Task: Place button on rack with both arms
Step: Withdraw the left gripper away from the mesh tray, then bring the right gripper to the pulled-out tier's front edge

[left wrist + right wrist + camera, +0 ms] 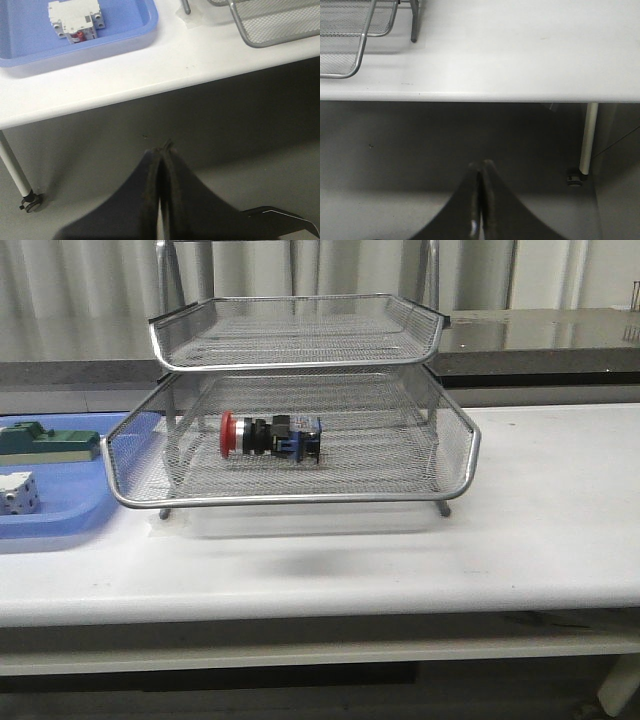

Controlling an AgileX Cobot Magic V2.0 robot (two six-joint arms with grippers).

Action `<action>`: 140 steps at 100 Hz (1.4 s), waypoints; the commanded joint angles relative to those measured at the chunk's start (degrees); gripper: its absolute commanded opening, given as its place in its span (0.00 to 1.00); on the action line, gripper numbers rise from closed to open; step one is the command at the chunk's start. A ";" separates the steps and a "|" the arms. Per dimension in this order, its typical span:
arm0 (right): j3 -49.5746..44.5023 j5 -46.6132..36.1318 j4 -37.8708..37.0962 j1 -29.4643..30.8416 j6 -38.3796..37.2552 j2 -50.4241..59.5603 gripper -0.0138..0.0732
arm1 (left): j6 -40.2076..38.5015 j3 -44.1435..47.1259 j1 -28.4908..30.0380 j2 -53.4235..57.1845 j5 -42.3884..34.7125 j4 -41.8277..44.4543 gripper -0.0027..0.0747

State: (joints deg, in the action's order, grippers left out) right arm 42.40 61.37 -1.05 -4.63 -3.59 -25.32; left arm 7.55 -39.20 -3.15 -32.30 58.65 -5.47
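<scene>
A small red-capped push-button switch [271,434] is seen lying inside the silver wire-mesh rack's [300,495] pulled-out tray, judged light, rigid, best gripped across its black body, while both black fingers, left [161,150] and right [481,167], are pressed together, empty, higher than the worktop.

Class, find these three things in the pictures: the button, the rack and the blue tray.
button [271,434]: front view, on its black-and-silver body, lying in the pulled-out tier.
rack [300,498]: front view, on the front rim of that tier.
blue tray [60,524]: front view, on its front rim, left of the rack.
</scene>
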 commanded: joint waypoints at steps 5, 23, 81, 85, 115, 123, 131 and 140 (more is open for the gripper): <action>1.90 -4.02 2.09 0.29 0.12 -0.32 0.03 | -0.59 -1.43 0.15 -0.33 -2.99 -0.85 0.01; 1.90 -10.61 9.75 0.19 0.12 -2.58 0.03 | -0.59 -1.43 0.15 -0.33 -2.99 -0.85 0.01; 2.31 -21.62 38.46 -3.51 12.62 -33.45 0.04 | -0.59 -1.43 0.15 -0.33 -2.99 -0.85 0.01; 2.31 -22.55 38.46 -4.50 12.62 -35.10 0.04 | -0.59 -1.43 0.15 -0.33 -2.99 -0.85 0.01; 2.31 -31.58 39.50 -14.31 12.62 -46.61 0.04 | -0.59 -1.43 0.15 -0.33 -2.99 -0.85 0.01; 2.31 -33.92 41.23 -16.48 12.62 -49.70 0.04 | -0.59 -1.43 0.15 -0.33 -2.99 -0.85 0.01; 2.31 -35.49 43.02 -18.34 12.62 -53.00 0.04 | -0.59 -1.43 0.15 -0.33 -2.99 -0.85 0.01; 2.31 -37.21 44.49 -20.65 12.62 -56.18 0.04 | -0.59 -1.43 0.15 -0.33 -2.99 -0.85 0.01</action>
State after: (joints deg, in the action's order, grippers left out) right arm 42.86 27.44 40.63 -23.58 8.23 -80.60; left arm 7.55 -39.20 -3.15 -32.30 58.73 -5.47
